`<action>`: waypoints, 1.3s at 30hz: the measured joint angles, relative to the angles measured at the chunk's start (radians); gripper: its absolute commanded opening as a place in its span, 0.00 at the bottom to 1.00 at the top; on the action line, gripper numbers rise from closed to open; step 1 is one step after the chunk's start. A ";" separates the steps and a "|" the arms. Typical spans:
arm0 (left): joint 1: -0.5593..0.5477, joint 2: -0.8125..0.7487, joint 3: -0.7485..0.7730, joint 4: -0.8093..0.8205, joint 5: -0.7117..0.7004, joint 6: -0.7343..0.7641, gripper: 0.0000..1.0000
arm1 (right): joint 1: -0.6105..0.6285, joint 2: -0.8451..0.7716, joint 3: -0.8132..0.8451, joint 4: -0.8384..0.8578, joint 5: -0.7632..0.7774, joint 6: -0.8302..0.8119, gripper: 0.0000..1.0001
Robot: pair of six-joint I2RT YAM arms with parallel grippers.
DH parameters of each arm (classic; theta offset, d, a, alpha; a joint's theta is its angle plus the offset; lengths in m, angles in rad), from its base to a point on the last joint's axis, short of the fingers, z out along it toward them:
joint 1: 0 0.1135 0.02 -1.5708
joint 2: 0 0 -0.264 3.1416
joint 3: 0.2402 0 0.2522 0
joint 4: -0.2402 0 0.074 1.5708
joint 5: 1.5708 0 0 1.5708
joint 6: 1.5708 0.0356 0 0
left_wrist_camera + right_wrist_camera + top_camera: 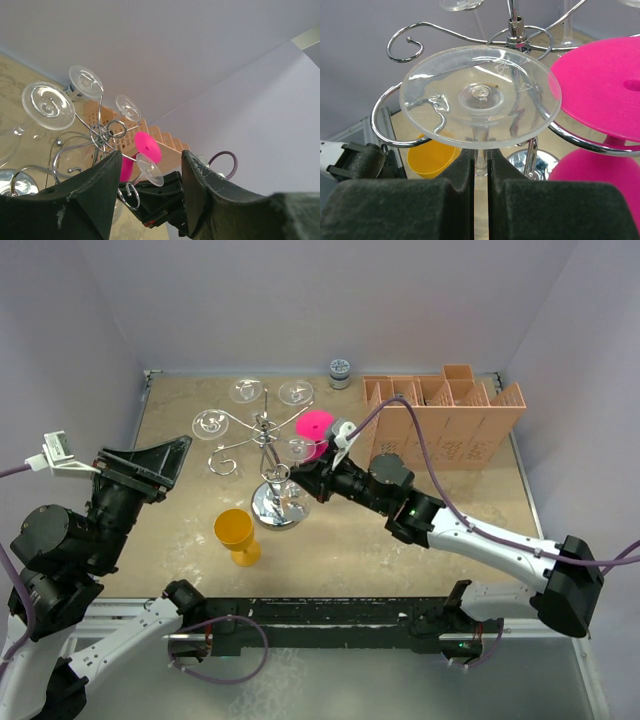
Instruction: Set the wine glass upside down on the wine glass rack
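The wine glass (480, 95) is clear and upside down, its round foot on top. My right gripper (480, 155) is shut on its stem just below the foot. A curled chrome arm (387, 137) of the wine glass rack (265, 430) runs under the foot on both sides of the stem. In the top view the glass (300, 448) sits at the rack's right side, with the right gripper (303, 475) beneath it. My left gripper (150, 465) is raised at the left, apart from the rack. Its jaws (152, 157) stand open and hold nothing.
Three more clear glasses (245, 390) and a pink glass (316, 426) hang on the rack. Its mirrored base (277, 505) rests on the table. In front of the base stands a yellow cup (236, 535). An orange slotted box (445, 420) and a small jar (340, 372) are at the back.
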 measured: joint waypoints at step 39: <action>0.000 -0.001 0.000 -0.029 -0.009 0.002 0.49 | 0.061 0.118 0.026 0.082 -0.035 0.019 0.00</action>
